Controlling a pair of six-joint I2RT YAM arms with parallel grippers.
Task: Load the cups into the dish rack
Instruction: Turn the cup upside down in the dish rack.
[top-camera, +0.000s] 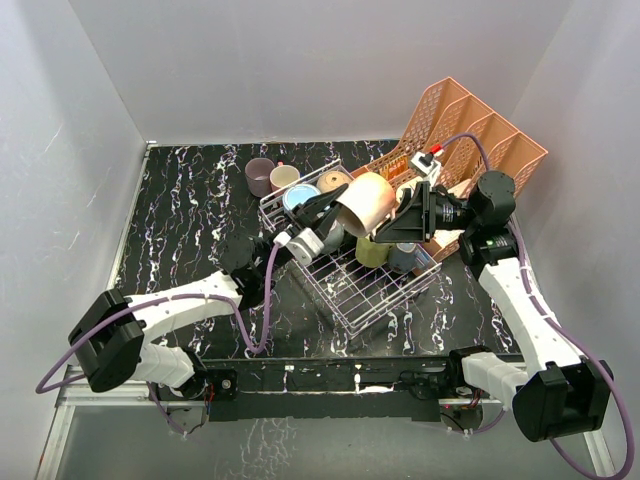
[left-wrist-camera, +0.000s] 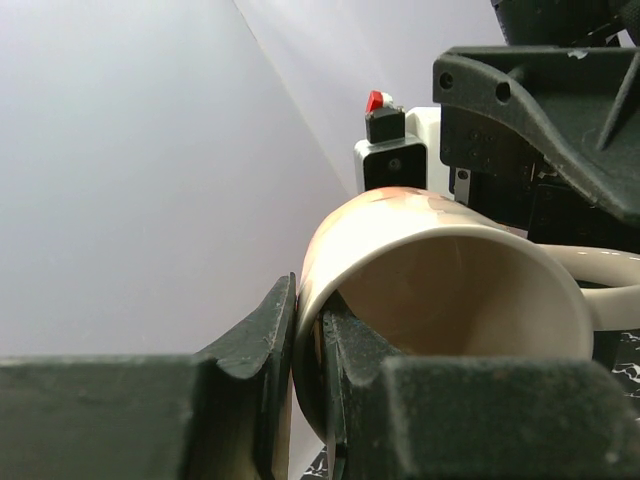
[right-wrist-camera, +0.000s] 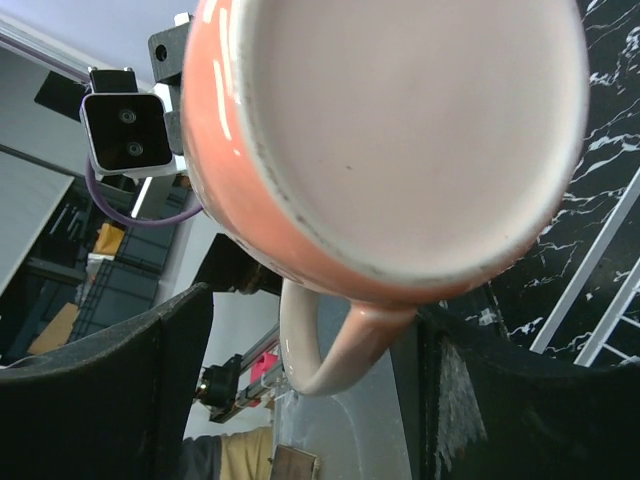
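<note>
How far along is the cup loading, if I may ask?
Done: at least four cups sit in the dish rack. In hand: left fingers pinch the rim of the pink mug, right fingers open around its handle. Left: mauve cup and cream cup behind the rack.

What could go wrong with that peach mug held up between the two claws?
The left gripper pinches the mug only by its rim, so it could slip. The right gripper stands open around the handle; closing off-centre might knock it loose. A fall would likely hit cups in the dish rack below.
</note>
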